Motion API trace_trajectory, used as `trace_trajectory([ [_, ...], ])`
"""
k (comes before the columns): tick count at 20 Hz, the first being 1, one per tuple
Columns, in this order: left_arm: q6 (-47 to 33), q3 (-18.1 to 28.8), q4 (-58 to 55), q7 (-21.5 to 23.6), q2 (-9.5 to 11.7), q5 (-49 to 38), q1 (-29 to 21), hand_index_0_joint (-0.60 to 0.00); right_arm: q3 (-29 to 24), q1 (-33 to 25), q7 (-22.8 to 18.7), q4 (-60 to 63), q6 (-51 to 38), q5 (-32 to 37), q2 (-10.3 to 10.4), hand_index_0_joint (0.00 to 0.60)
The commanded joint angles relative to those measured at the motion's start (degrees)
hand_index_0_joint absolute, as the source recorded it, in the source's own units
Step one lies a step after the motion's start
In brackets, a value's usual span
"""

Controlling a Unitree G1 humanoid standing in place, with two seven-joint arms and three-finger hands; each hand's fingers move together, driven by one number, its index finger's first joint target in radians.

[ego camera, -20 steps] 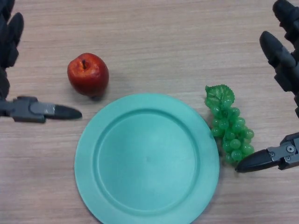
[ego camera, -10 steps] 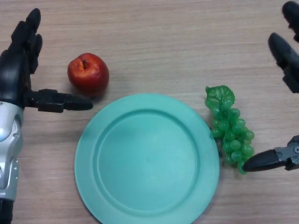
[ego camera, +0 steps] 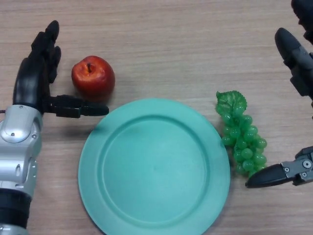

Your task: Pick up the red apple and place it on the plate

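since half a second ago the left hand [ego camera: 34, 81] has come further in from the desk's left edge and now flanks the red apple [ego camera: 93, 78], while the right hand [ego camera: 293, 122] has hardly shifted at the right edge.

head view: the red apple sits upright on the desk [ego camera: 166, 44] toward the far left, just beyond the far-left rim of the green plate [ego camera: 154, 166] and not on it. the left hand is spread wide and holds nothing: its fingers [ego camera: 44, 54] stand straight just to the left of the apple, and its thumb [ego camera: 80, 108] reaches out on the near side of the fruit, between it and the plate; whether either touches the apple cannot be told. the right hand is also wide open and empty, its thumb tip just beside the near end of a bunch of green grapes [ego camera: 242, 134] lying off the plate's right rim.
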Motion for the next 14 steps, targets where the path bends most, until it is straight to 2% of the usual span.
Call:
trace_trajectory([
  [1,-10.56,1.31,0.71,-2.21,1.55,-0.44,-4.75,0.0,-1.96,-0.18,-0.52,-4.7,-5.4,1.42,-0.46,0.0],
  [3,-12.59,0.55,4.1,-2.7,0.97,1.14,-6.21,0.0,-2.05,0.12,-0.19,-5.07,-5.45,1.31,-0.38,0.0],
  [4,-12.63,0.46,4.36,-2.65,0.93,1.36,-6.33,-0.1,-2.12,0.13,-0.16,-5.14,-5.36,1.36,-0.4,0.0],
  [5,-12.93,0.22,4.98,-2.41,0.84,2.13,-6.57,-0.25,-2.29,0.2,-0.09,-5.3,-5.2,1.49,-0.4,0.0],
  [6,-13.48,-0.09,5.86,-1.97,0.76,3.39,-6.91,-0.35,-2.54,0.29,-0.02,-5.53,-5.07,1.64,-0.39,0.0],
  [7,-14.79,-0.69,7.74,-0.97,0.65,6.28,-7.55,-0.5,-3.08,0.66,0.17,-6.0,-5.1,1.94,-0.26,0.0],
  [8,-16.83,-1.27,9.96,0.66,0.58,10.31,-8.07,-0.598,-3.66,1.37,0.4,-6.55,-5.46,2.0,-0.16,0.0],
  [12,-16.58,0.34,6.93,2.87,1.26,11.72,-6.96,-0.6,-4.75,2.15,-0.46,-6.74,-5.81,3.96,-1.18,0.0],
  [14,-13.91,1.81,-1.04,0.98,1.72,7.54,-4.25,-0.6,-4.85,2.4,-1.67,-6.75,-5.85,5.05,-2.55,0.0],
])
